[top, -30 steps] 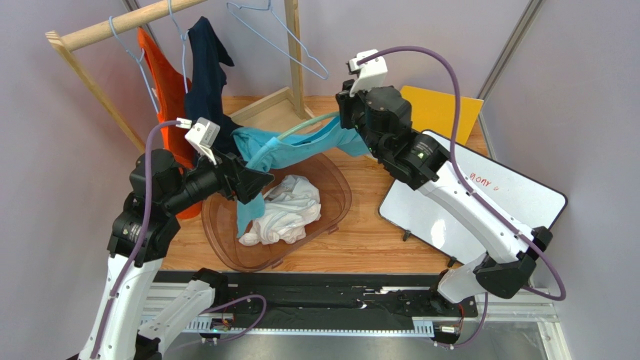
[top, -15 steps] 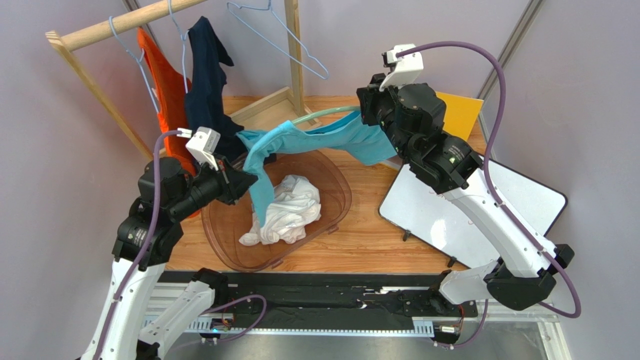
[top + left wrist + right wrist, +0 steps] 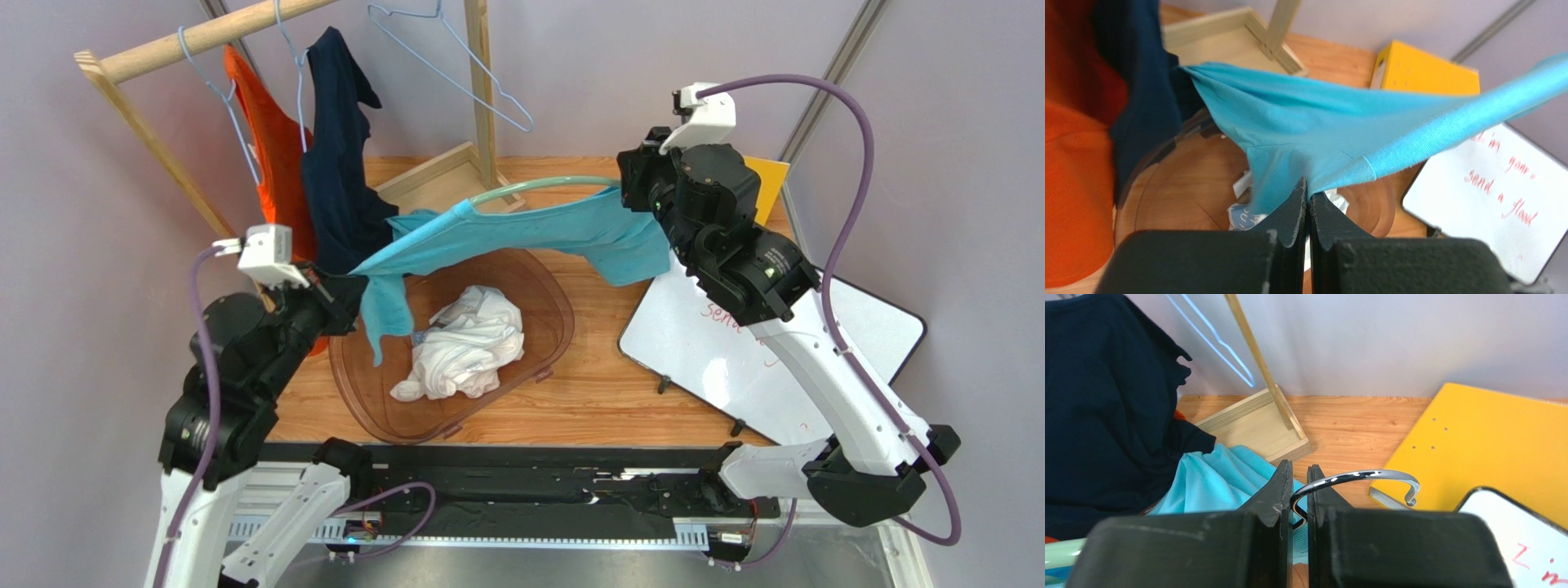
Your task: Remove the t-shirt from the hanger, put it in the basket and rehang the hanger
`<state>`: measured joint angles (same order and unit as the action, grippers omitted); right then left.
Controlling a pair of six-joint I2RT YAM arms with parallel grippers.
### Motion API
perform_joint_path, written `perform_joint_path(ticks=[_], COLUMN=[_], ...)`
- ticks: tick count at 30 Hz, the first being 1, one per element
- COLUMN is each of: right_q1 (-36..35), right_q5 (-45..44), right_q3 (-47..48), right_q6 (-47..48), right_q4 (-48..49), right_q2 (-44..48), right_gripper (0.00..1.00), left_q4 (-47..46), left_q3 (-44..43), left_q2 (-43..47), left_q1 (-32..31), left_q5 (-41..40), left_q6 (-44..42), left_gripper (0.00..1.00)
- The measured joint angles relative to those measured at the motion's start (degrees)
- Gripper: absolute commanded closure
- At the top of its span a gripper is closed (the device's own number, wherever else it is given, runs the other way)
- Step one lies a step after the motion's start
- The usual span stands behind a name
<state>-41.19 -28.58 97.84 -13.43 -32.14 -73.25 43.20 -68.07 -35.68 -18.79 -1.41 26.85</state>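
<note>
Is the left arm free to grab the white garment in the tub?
Probably not: the left tool is shut on the teal t-shirt, pulled taut; the white garment lies uncovered in the tub.

Wooden table (image 3: 601,380): warm plank top. Pale lilac walls (image 3: 589,49) behind and beside table. Wooden garment rack (image 3: 184,42) at table's far-left corner. Even, diffuse light.

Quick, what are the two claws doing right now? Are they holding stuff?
Left claw: shut on the shirt.
Right claw: shut on the hanger, at its metal hook.
</note>
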Motion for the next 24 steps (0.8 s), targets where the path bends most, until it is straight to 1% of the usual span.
perform_joint_path(ticks=[3, 6, 11, 14, 18, 21, 24], right_q1=[1.81, 3.43, 9.46, 11.23, 11.87, 12.13, 11.02], right_q5=[0.15, 0.63, 6.47, 10.60, 18.53, 29.16, 38.64], right_q3=[-1.44, -3.52, -7.26, -7.76, -7.96, -7.96, -8.02], right_q6=[-3.34, -7.08, -14.84, -17.92, -20.63, -23.65, -27.85], right_q4=[-0.72, -1.09, -0.83, -0.61, 1.64, 6.40, 12.33], right_q2=[1.42, 3.34, 7.08, 7.85, 7.50, 5.55, 2.10], right_gripper=[1.00, 1.00, 1.00, 1.00, 1.00, 1.00, 1.00], left_q4=[-0.02, -0.33, -0.17, -0.17, -0.92, -3.30, -7.08], left_q3=[0.13, 1.05, 4.50, 6.25, 7.65, 7.69, 7.69], left_q2=[4.76, 9.07, 9.44, 8.11, 6.82, 5.38, 2.38], left_q1=[-0.15, -0.37, -0.37, -0.37, -0.35, -0.31, -0.31], left_q5=[-4.39, -6.21, -6.14, -5.09, -3.15, 0.70, 6.64], left_q6=[1.92, 3.58, 4.81, 5.18, 5.42, 5.42, 5.64], left_gripper=[1.00, 1.00, 1.00, 1.00, 1.00, 1.00, 1.00])
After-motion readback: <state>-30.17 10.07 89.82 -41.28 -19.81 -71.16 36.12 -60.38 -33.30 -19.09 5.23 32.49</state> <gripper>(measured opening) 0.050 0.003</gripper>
